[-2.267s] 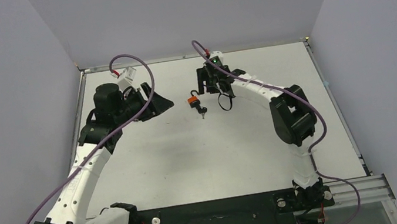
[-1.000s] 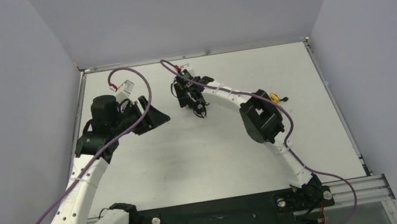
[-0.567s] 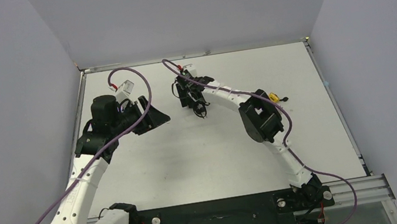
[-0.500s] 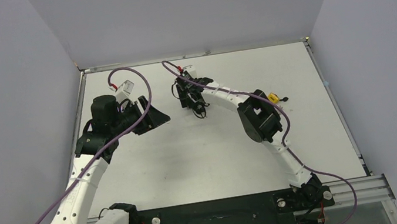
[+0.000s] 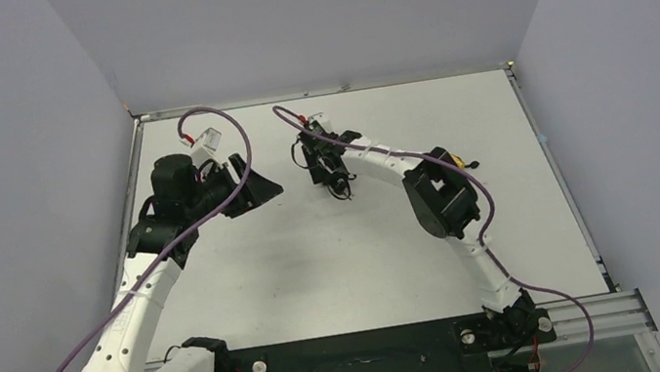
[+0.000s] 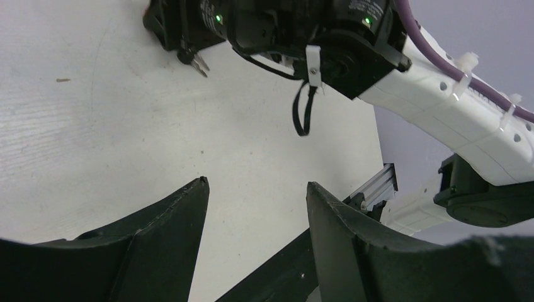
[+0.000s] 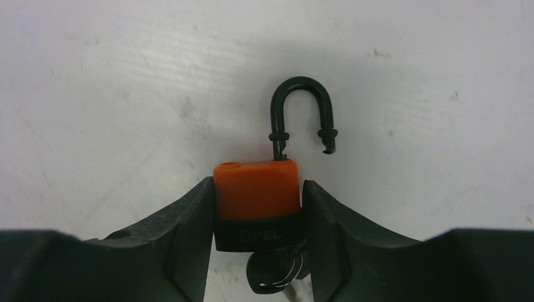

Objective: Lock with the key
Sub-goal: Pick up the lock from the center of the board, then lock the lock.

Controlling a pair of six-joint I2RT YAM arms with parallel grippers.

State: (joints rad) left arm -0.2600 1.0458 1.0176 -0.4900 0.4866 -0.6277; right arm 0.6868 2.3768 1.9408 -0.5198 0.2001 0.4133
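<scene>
In the right wrist view the padlock [image 7: 255, 189], orange with a black base, lies on the white table. Its black shackle [image 7: 302, 106] stands open, one end free. The key [image 7: 274, 274] sits in the lock's base with a ring on it. My right gripper [image 7: 257, 182] has one finger against each side of the lock body. In the top view that gripper [image 5: 329, 171] points down at the table's far middle and hides the padlock. My left gripper [image 5: 262, 188] hovers to its left, open and empty, with both fingertips [image 6: 200, 189] apart over bare table.
A small yellow and black object [image 5: 459, 164] lies on the table behind my right arm's elbow. A black cable loop [image 6: 302, 116] hangs from the right wrist. The aluminium rail [image 5: 601, 308] runs along the near edge, and grey walls enclose the table.
My right arm has swung left over the padlock, and its jaws have narrowed onto the lock body within the last half second. The left arm has barely shifted.
</scene>
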